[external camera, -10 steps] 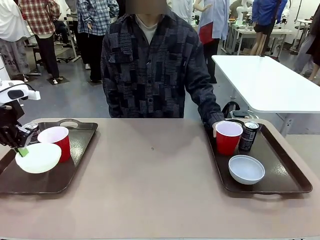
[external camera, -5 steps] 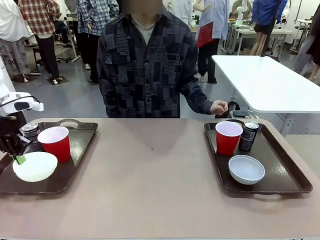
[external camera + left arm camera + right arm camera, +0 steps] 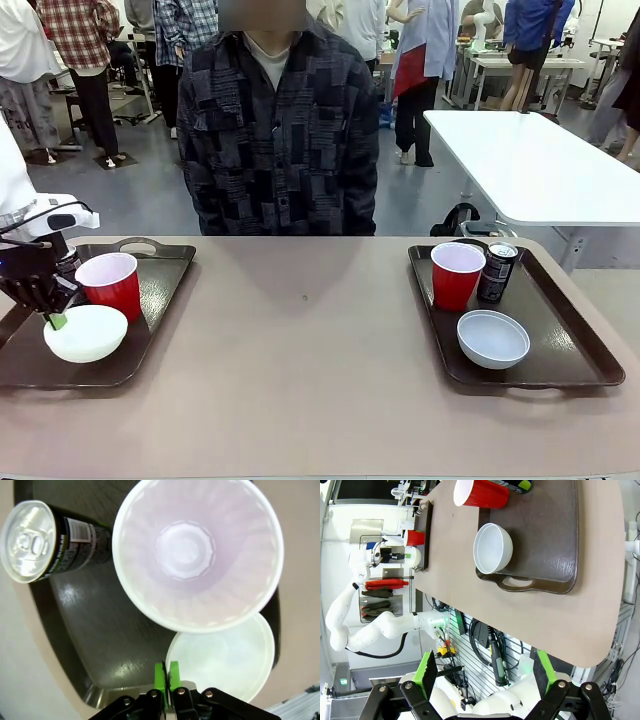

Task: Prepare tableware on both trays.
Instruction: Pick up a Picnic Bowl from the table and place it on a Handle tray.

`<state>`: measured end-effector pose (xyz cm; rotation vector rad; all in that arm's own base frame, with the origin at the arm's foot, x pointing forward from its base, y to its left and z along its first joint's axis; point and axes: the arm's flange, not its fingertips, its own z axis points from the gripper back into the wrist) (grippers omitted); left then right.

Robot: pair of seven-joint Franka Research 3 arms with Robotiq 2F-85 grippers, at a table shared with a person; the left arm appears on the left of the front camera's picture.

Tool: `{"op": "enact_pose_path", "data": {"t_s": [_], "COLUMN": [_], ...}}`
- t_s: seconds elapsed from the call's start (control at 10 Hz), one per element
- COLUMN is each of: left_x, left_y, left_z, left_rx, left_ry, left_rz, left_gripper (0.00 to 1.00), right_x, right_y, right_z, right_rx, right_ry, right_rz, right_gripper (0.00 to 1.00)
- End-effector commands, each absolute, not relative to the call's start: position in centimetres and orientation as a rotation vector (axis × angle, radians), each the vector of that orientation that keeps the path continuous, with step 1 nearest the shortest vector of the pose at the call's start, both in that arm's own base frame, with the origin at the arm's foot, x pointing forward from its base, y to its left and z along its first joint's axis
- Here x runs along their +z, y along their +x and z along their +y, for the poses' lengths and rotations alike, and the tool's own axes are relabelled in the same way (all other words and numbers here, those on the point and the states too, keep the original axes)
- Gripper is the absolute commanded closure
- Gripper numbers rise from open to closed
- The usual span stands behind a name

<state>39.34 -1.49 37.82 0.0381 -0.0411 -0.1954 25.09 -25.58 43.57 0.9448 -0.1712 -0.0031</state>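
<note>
Pinching the rim of the near bowl (image 3: 88, 335) on the left tray (image 3: 160, 290) with the left gripper (image 3: 52, 320), green pads (image 3: 159, 672) nearly together on the thin white edge. Judging the bowl as nearly seated flat on the tray. Calling, then, for a small release and a straight lift, avoiding any tilt or drag towards the red cup (image 3: 110, 283) just beside it or the can (image 3: 47, 540) standing beyond. Hanging high off the near side of the right tray (image 3: 555, 530), the right gripper (image 3: 484, 672), spreading wide and gripping nothing. Sitting together on that tray: second bowl (image 3: 493, 338), second cup (image 3: 457, 275), second can (image 3: 497, 272). Standing at the table's far edge, a person (image 3: 280, 130).
</note>
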Motion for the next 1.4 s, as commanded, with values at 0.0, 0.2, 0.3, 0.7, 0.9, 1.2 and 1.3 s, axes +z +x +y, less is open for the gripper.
{"op": "enact_pose_path", "data": {"t_s": [0.0, 0.2, 0.3, 0.7, 0.9, 1.2, 1.3], "left_x": [33.0, 32.8, 32.9, 34.9, 36.7, 39.8, 40.7], "left_y": [33.0, 33.1, 33.1, 32.9, 32.5, 31.3, 30.7], "left_z": [-1.2, -1.3, -1.3, -1.3, -1.4, -1.7, -1.9], "left_rx": [-0.179, -0.18, -0.176, -0.174, -0.184, -0.212, -0.224], "left_ry": [0.092, 0.092, 0.092, 0.06, 0.039, 0.009, 0.002], "left_rz": [-0.054, -0.046, -0.045, -0.04, -0.044, -0.058, -0.073], "left_gripper": [0.96, 0.85, 0.77, 0.37, 0.17, 0.0, 0.0], "right_x": [43.4, 43.4, 43.4, 43.4, 43.4, 43.4, 43.4], "right_y": [25.1, 25.1, 25.1, 25.1, 25.1, 25.1, 25.1], "right_z": [-25.6, -25.6, -25.6, -25.6, -25.6, -25.6, -25.6], "right_rx": [-0.003, -0.003, -0.003, -0.003, -0.003, -0.003, -0.003], "right_ry": [0.962, 0.962, 0.962, 0.962, 0.962, 0.962, 0.962], "right_rz": [-0.182, -0.182, -0.182, -0.182, -0.182, -0.182, -0.182], "right_gripper": [0.0, 0.0, 0.0, 0.0, 0.0, 0.0, 0.0]}}
